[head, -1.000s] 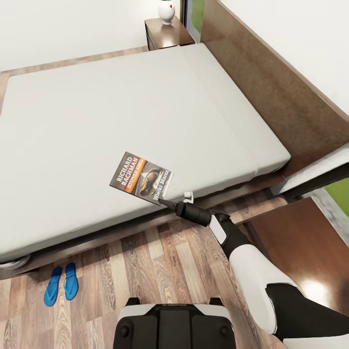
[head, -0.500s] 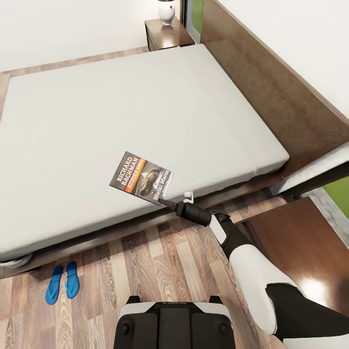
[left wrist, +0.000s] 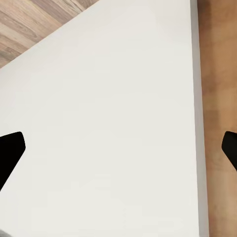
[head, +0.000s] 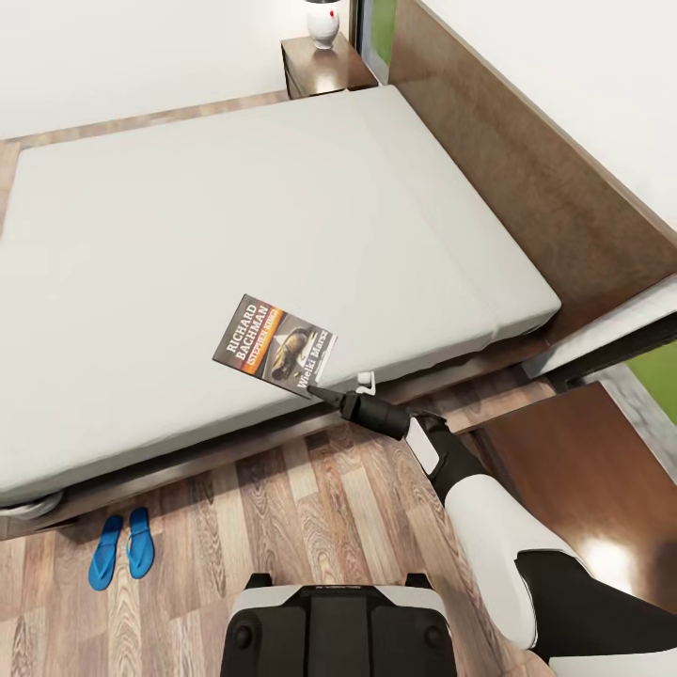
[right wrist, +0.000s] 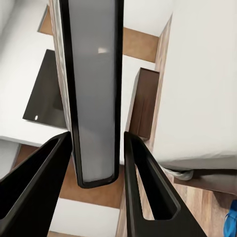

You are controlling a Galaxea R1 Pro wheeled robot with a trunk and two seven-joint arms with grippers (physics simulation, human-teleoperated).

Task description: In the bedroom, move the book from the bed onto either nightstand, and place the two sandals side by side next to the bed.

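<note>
— Book [head: 275,346] first: where is it, and is anything gripping it?

— It is being held cover-up in the air, clear of the light-grey mattress of the bed [head: 282,197]. The right gripper [head: 313,388] is pinching it at its near corner; in the right wrist view the book's edge [right wrist: 94,94] is sitting between the two black fingers [right wrist: 143,187], which are pressing against it on both sides.

— And the left gripper [left wrist: 118,148]?

— Its fingertips are standing well apart, holding nothing (a plain white surface is lying beyond them).

— So which step is in hand?

— Carrying the book to a nightstand, I judge. The next move is calling for a carry on to a nightstand [head: 320,64], then setting the book down there. The blue sandals [head: 122,548] are already lying side by side on the floor beside the bed.
</note>
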